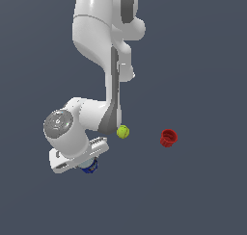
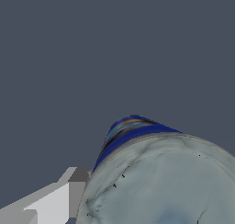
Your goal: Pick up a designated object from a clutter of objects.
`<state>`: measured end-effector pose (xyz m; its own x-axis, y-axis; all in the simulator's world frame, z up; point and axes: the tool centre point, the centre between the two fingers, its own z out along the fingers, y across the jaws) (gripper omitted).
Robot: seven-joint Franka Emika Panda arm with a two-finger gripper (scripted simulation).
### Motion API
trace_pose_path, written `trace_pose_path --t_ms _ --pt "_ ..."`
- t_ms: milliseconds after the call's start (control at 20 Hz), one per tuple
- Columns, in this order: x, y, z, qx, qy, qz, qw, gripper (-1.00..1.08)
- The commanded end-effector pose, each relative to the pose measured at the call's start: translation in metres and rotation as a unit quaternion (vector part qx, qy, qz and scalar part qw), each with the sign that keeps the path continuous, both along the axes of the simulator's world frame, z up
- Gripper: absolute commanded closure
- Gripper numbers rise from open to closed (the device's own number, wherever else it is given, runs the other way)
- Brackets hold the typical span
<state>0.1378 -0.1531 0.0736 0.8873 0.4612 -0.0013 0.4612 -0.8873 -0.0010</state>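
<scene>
Blue can (image 1: 89, 167) is sitting right under the gripper (image 1: 86, 163), well off from the yellow-green ball (image 1: 123, 131), but I can't tell how wide the jaws are standing, so it's risking slipping if only that rounded lid edge (image 2: 165, 186) is getting caught.

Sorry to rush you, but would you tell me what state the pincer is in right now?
Pincer: right at the blue can, with one finger beside it; whether it is open or closed on it cannot be told.
</scene>
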Motion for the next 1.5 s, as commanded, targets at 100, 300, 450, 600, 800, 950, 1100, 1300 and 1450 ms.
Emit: trace_pose_path --t_ms 100,300,450,600,800,950,1100,1300,1450 --pt "-0.002 0.002 0.003 0.0 0.0 0.0 1.0 1.08" --pt "-0.008 0.008 0.01 0.0 0.0 0.0 1.0 1.08" --pt "-0.014 0.014 0.019 0.0 0.0 0.0 1.0 1.08" --pt "-0.023 0.023 0.03 0.0 0.0 0.0 1.0 1.08" --pt "-0.038 0.038 0.05 0.0 0.0 0.0 1.0 1.08" --pt "-0.052 0.053 0.068 0.0 0.0 0.0 1.0 1.08" --pt "-0.067 0.068 0.088 0.0 0.0 0.0 1.0 1.08" --pt "-0.087 0.089 0.114 0.0 0.0 0.0 1.0 1.08" --pt "-0.103 0.104 0.135 -0.001 0.0 0.0 1.0 1.08"
